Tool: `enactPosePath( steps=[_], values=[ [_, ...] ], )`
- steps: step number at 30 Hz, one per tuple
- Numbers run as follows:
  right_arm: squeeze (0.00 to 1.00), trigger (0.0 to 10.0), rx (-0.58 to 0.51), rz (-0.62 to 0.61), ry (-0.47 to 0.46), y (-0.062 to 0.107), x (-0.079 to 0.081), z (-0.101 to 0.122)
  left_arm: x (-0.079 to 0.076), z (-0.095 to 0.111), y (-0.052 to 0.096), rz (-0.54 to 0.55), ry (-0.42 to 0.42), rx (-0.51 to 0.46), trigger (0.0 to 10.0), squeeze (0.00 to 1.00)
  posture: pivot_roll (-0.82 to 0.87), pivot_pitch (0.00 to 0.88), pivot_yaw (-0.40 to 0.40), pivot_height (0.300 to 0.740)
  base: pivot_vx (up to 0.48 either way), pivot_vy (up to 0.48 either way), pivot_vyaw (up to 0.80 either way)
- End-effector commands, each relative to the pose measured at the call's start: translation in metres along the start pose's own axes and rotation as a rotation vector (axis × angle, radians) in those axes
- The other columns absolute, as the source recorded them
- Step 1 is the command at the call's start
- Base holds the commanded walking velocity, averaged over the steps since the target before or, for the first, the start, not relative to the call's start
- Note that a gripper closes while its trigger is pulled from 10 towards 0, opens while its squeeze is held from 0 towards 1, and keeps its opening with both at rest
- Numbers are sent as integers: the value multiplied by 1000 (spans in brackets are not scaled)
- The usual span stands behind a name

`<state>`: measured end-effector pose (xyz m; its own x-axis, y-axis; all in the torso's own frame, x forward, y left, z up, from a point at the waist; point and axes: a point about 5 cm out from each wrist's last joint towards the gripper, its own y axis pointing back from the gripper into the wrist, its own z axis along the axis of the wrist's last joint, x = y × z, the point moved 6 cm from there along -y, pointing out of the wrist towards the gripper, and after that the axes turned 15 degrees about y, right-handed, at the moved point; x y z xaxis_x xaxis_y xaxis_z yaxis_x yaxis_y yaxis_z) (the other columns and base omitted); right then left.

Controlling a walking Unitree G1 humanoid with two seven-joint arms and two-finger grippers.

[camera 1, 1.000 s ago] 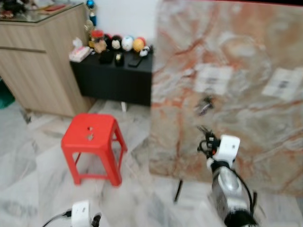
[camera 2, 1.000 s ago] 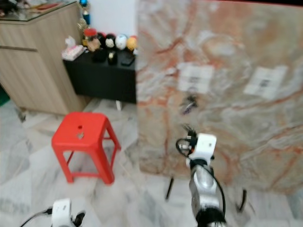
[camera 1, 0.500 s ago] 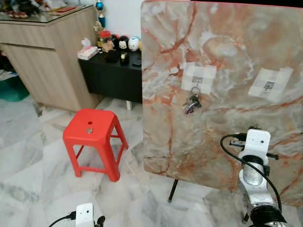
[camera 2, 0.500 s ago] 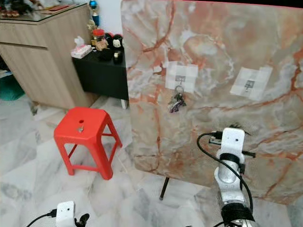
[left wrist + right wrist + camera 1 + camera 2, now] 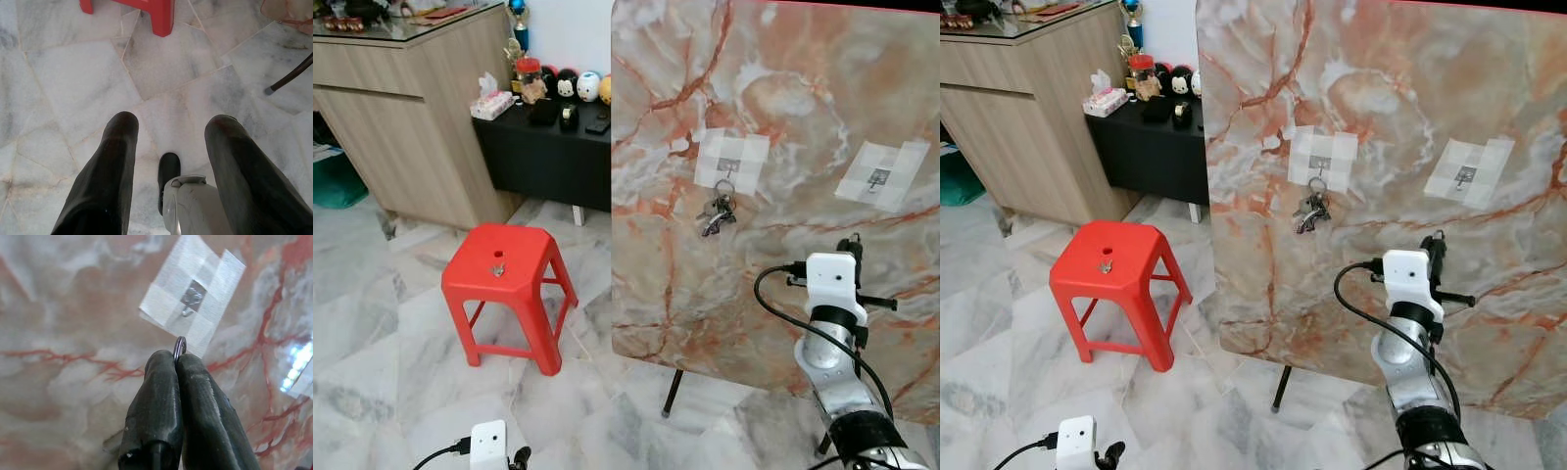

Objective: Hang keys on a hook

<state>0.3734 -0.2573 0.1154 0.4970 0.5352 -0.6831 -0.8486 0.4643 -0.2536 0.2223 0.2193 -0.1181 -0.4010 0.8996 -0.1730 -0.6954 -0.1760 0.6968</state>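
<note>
I see my right gripper [image 5: 177, 363] pinched shut on a key ring [image 5: 179, 346], raised just below the right taped hook [image 5: 191, 298] on the marble board [image 5: 783, 98]. A key bunch [image 5: 716, 213] hangs on the left hook [image 5: 728, 168]. My left gripper [image 5: 171, 142] hangs low — fingers spread.

Glossy marble board [image 5: 773, 127], metal keys [image 5: 716, 213]
</note>
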Motion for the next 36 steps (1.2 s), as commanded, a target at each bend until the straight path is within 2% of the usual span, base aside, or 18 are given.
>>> enactPosePath(
  steps=[1, 3, 8, 12, 18, 33, 34, 36],
  values=[
    [0, 10000, 14, -18, 40, -1, -2, -3, 1, -2, 0, 2, -17, 13, 10000, 0, 6, 0, -32, 740, 0, 0, 0],
    [0, 10000, 29, -55, 63, -2, -9, -8, 1, -2, 0, 3, -13, 12, 10000, 0, 6, 0, -31, 740, 0, 0, 0],
    [0, 10000, 60, -81, 76, -4, -15, -14, 2, -1, 0, 9, -17, 15, 10000, 0, -6, 0, -23, 740, 0, 0, 0],
    [0, 10000, 139, -122, 19, -2, -22, -28, 3, -1, 0, 11, -18, 15, 10000, 0, -7, 0, -23, 740, 0, 0, 0],
    [0, 10000, 133, -131, 47, -2, -23, -27, 3, -1, 0, 11, -16, 14, 10000, 0, -7, 0, -23, 740, 0, 0, 0],
    [0, 10000, 176, -113, 23, 2, -17, -34, 3, -2, 0, 13, -27, 20, 10000, 0, -7, 0, -24, 740, 48, 0, 0],
    [0, 10000, 208, -106, 8, 4, -16, -39, 3, -2, 0, 12, -28, 20, 10000, 0, -8, 0, -25, 740, 255, 0, 0],
    [0, 10000, 352, -77, -63, 14, -9, -67, 2, -3, 0, 11, -28, 21, 10000, 0, -8, 0, -28, 740, 262, 0, 0]
  ],
)
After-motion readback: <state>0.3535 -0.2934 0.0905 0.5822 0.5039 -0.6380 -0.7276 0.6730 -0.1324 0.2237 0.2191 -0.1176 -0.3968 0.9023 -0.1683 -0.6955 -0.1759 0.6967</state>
